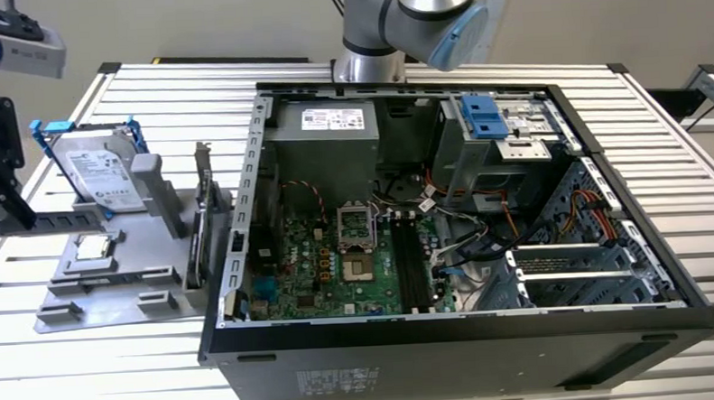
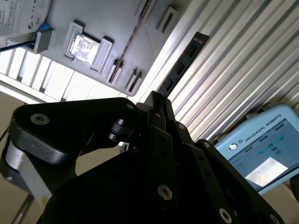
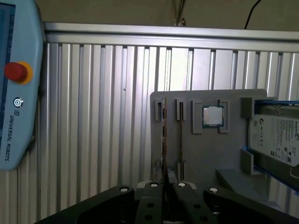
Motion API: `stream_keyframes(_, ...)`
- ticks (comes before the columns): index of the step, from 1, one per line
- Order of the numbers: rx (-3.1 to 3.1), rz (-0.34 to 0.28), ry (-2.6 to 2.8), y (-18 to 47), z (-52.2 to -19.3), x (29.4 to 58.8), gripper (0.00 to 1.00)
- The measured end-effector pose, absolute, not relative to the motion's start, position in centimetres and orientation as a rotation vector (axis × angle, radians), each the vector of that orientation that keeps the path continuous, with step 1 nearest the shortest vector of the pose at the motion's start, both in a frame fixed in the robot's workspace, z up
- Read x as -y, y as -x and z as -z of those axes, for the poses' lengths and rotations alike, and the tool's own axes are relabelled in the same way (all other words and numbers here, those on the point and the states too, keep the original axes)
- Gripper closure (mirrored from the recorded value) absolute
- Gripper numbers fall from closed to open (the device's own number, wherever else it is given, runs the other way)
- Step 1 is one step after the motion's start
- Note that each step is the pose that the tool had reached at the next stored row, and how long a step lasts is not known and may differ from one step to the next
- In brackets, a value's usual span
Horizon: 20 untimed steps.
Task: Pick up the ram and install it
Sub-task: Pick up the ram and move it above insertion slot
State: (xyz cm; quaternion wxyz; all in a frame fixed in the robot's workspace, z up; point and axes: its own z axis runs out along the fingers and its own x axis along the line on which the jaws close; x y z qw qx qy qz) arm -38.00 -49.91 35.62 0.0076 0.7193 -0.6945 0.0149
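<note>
Clamps the long, dark circuit-board ram [image 2: 182, 63] by its middle in the black gripper [image 2: 156, 100], likely leaving its ends free for seating. Holds it near the gray plastic parts holder [image 3: 210, 154] on the ribbed metal table [image 3: 93, 116], well apart from the open black computer case [image 1: 460, 336].

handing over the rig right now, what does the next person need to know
Gripper: shut on the ram, held in the air by the gray tray at the exterior view's left.
Done: ram is picked up.
Left: installation. The memory slots on the board in the open computer case look empty, and the ram is well away from them.
</note>
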Motion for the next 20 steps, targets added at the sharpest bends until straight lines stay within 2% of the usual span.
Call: stream_keyframes(20,2.171,-0.047,-2.249,38.01,-36.38,49.89,1.00)
